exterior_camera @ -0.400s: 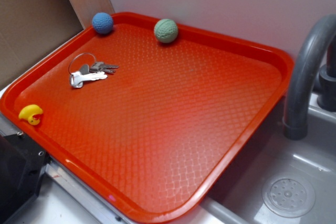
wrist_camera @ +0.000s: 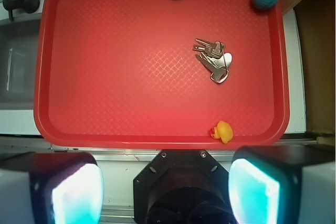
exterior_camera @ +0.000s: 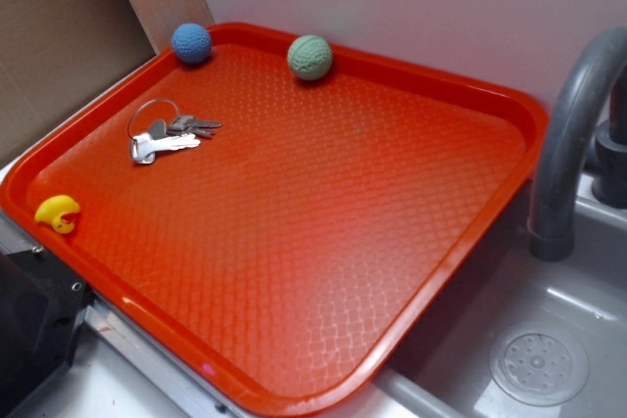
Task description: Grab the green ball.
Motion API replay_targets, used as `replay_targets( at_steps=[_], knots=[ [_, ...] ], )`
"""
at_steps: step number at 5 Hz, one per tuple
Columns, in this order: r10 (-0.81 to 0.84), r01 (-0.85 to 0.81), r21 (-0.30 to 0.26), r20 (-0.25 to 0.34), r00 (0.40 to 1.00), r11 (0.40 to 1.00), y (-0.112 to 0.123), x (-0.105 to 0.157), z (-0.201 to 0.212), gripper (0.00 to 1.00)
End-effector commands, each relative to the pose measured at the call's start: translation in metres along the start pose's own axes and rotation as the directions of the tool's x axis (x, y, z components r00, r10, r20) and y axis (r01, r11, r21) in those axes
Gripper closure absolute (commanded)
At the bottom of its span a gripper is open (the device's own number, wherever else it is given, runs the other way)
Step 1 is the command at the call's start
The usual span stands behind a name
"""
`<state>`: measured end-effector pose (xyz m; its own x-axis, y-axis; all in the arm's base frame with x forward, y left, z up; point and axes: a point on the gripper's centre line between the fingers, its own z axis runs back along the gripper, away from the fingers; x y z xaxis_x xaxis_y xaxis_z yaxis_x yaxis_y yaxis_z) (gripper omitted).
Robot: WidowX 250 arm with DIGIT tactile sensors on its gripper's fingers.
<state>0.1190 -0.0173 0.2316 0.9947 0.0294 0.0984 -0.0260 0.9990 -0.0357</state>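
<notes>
A pale sage-green ribbed ball [exterior_camera: 310, 57] rests against the far rim of a red textured plastic tray [exterior_camera: 294, 271], at about 12 o'clock in the wrist view. The gripper [wrist_camera: 165, 195] hangs well short of it at 6 o'clock, off the tray's near edge, its two glowing fingers [wrist_camera: 73, 192] spread wide and holding nothing. A blue bumpy ball [exterior_camera: 192, 43] sits in the tray's corner beside the green one; a bunch of silver keys [exterior_camera: 167, 132] and a small yellow toy duck [exterior_camera: 59, 212] lie between.

Claw [wrist_camera: 165, 192] spread wide, empty
</notes>
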Motion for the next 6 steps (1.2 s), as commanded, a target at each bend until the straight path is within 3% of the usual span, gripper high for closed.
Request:
replay_targets(
  at_steps=[1, 2, 3, 4, 5, 6],
  knots=[
    [0.046, -0.049, 0.018, 0.165, 0.985, 0.999, 0.035, 0.093, -0.073, 0.00],
    [0.030, -0.032, 0.010, 0.176, 0.984, 0.999, 0.045, 0.141, -0.113, 0.00],
    [0.032, -0.024, -0.038, 0.227, 0.973, 0.999, 0.039, 0.171, -0.147, 0.00],
    [0.000, 0.006, -0.032, 0.193, 0.981, 0.999, 0.036, 0.191, -0.171, 0.00],
    [-0.048, 0.047, 0.009, 0.169, 0.984, 0.999, 0.020, 0.208, -0.185, 0.00],
    [-0.043, 0.046, -0.023, 0.140, 0.989, 0.999, 0.009, 0.215, -0.193, 0.00]
  ],
)
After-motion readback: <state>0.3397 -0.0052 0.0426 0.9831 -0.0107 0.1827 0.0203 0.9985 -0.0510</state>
